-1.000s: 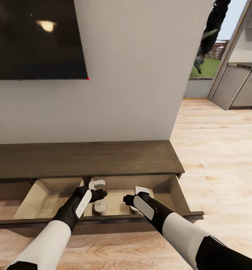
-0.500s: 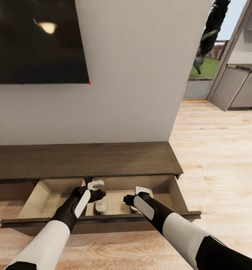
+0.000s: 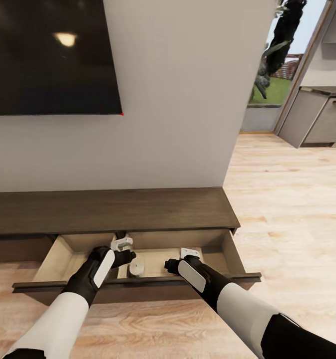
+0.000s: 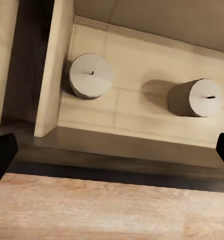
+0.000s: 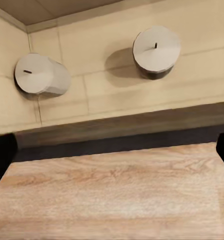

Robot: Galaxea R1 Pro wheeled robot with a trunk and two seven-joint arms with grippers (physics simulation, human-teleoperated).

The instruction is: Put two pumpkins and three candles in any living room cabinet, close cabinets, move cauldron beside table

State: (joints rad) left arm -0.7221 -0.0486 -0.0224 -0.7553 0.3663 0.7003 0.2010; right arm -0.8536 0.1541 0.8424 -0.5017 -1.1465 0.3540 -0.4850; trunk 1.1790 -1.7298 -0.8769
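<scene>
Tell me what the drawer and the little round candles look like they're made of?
The drawer looks like dark brown wood with a matte finish: grain streaks run along its front. Its inside is pale beige, smooth board, perhaps laminate. The candles look like pale grey wax: dull, smooth cylinders, each with a tiny dark wick on top. It's a render, so that's a guess.

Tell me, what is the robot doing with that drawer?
The robot stands before the long brown cabinet under the TV. One drawer is pulled part way out, and two grey candles stand inside it on the pale bottom. The left gripper and right gripper both hang just above the open drawer, holding nothing. The drawer is not yet shut, so closing it looks like the next job.
</scene>
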